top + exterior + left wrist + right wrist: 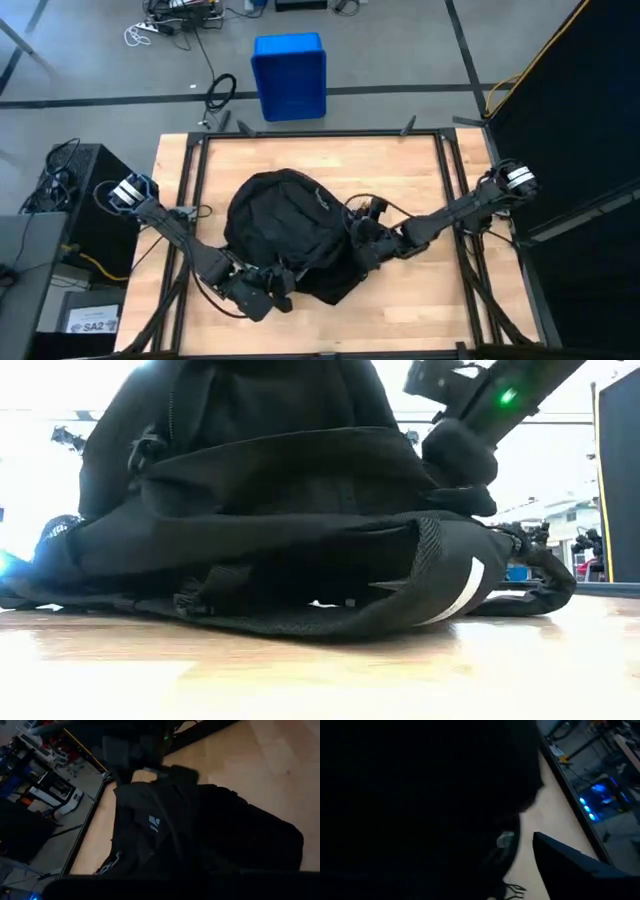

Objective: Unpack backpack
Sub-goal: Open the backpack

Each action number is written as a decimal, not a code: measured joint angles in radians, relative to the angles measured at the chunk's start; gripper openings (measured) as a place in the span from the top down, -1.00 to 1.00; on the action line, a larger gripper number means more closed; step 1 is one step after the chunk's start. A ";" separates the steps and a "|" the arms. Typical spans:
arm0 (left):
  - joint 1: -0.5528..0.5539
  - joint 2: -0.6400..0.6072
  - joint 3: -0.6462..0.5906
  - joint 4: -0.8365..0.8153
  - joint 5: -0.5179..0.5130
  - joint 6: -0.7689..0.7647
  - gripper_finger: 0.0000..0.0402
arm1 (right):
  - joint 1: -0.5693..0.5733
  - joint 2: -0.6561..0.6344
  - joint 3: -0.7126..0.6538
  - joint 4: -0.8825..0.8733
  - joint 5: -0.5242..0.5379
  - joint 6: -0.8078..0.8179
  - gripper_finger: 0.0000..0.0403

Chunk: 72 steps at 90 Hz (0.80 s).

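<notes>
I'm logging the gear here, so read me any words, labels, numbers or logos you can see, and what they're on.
"SA2": white label on the box on the floor left of the table.
Small pale logo patch on the backpack: no readable text.
Nothing else readable.

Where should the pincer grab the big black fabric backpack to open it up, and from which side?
Probably the zipper pull on the big black fabric backpack's upper side, coming from the table's front edge. In the low view the soft backpack lies flat and this layer gapes over a dark opening, so a finger could likely slip beneath.
</notes>
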<state>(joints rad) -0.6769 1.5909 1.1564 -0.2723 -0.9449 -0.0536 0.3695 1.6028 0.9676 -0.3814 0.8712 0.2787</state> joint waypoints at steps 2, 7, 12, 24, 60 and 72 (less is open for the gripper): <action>0.000 0.000 0.000 0.001 0.003 0.000 1.00 | -0.007 0.000 0.000 -0.008 0.004 0.000 -0.13; 0.000 0.000 0.000 0.001 0.013 0.001 1.00 | -0.022 -0.001 0.000 -0.029 0.024 0.000 -0.14; -0.001 0.000 0.000 -0.001 0.015 0.000 1.00 | -0.030 -0.002 0.001 -0.058 0.051 0.005 -0.12; -0.008 0.000 -0.001 -0.009 0.026 -0.002 1.00 | -0.031 -0.010 0.001 -0.124 0.095 0.037 0.02; -0.014 0.000 -0.001 -0.012 0.114 -0.014 1.00 | 0.003 -0.133 0.002 -0.144 0.182 0.051 0.31; -0.014 0.000 -0.001 -0.012 0.137 -0.010 1.00 | 0.003 -0.155 0.002 -0.145 0.179 0.051 0.32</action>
<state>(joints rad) -0.6910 1.5913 1.1557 -0.2840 -0.8079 -0.0641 0.3725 1.4482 0.9691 -0.5268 1.0506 0.3298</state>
